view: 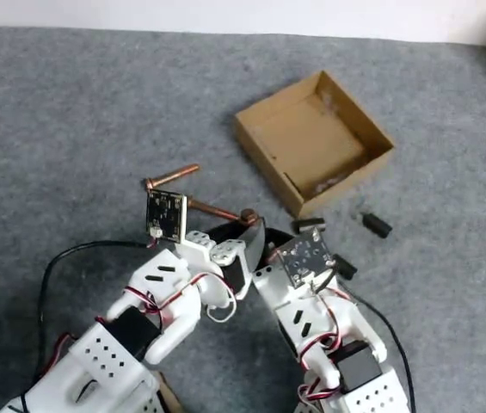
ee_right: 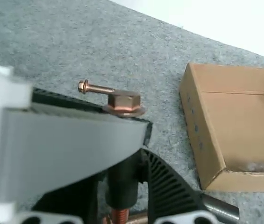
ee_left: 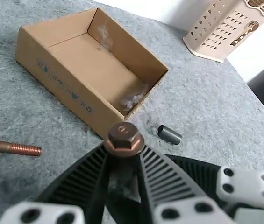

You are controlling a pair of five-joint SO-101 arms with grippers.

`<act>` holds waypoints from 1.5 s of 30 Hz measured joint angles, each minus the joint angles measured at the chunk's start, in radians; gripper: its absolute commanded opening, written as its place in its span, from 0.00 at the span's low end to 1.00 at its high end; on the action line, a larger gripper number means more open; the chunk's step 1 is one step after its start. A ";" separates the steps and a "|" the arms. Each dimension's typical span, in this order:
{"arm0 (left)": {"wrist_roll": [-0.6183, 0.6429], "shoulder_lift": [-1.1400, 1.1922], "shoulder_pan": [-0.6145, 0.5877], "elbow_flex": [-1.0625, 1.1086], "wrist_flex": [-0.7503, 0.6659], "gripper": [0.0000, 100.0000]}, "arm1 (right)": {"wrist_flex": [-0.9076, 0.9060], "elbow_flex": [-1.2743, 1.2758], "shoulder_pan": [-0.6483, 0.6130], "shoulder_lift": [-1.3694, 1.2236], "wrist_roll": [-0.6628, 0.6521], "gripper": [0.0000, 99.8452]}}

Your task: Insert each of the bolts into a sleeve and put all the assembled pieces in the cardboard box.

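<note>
My left gripper (view: 244, 227) (ee_left: 124, 151) is shut on a copper bolt (view: 225, 211), whose hex head (ee_left: 124, 137) (ee_right: 124, 103) stands out at the fingertips. Right beside it, my right gripper (view: 264, 248) (ee_right: 121, 179) is shut on a black sleeve (ee_right: 120, 184); a bit of copper thread (ee_right: 120, 217) shows at the sleeve's near end. The two grippers meet just in front of the open cardboard box (view: 260, 142) (ee_left: 52, 63) (ee_right: 202, 140). A second bolt (view: 172, 176) (ee_left: 11, 148) (ee_right: 96, 88) lies loose on the carpet beyond the left gripper.
Loose black sleeves lie on the grey carpet near the box's front corner: one (view: 378, 225) (ee_left: 169, 134) to its right, one (view: 309, 224) close to the right arm, one (view: 344, 267) by the right wrist. A wooden cut-out holder (ee_left: 225, 25) stands at the far edge.
</note>
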State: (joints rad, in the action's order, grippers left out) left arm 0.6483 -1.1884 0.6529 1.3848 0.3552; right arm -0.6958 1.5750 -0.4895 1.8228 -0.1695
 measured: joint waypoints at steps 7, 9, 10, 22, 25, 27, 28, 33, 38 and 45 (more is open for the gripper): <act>0.003 -0.002 0.000 0.029 0.002 0.49 | 0.000 -0.002 0.043 -0.002 0.002 0.01; 0.003 -0.002 -0.002 0.049 0.002 0.53 | -0.002 0.000 0.041 -0.002 0.002 0.01; 0.003 -0.002 -0.002 0.054 0.002 0.53 | -0.002 0.000 0.043 -0.002 0.002 0.01; 0.003 0.012 -0.117 0.061 0.009 0.53 | 0.000 -0.002 0.118 0.000 0.008 0.01; -0.005 0.014 -0.203 0.084 0.011 0.53 | 0.002 -0.002 0.172 0.000 0.008 0.01; -0.005 0.014 -0.290 0.110 0.011 0.53 | 0.002 -0.002 0.176 0.000 0.008 0.01; -0.005 0.014 -0.341 0.120 0.011 0.53 | 0.002 -0.002 0.181 0.000 0.005 0.01; -0.005 0.014 -0.503 0.160 0.011 0.53 | 0.009 -0.069 0.181 -0.043 -0.066 0.01; -0.006 0.014 -0.555 0.183 0.011 0.53 | 0.123 -0.158 0.186 -0.264 -0.124 0.01; -0.006 0.014 -0.554 0.206 0.011 0.53 | 0.284 -0.328 0.187 -0.657 -0.238 0.01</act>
State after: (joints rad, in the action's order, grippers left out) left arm 0.6421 -1.1745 0.0990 1.5904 0.3659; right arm -0.4120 1.2467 -0.3023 1.1661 -0.4074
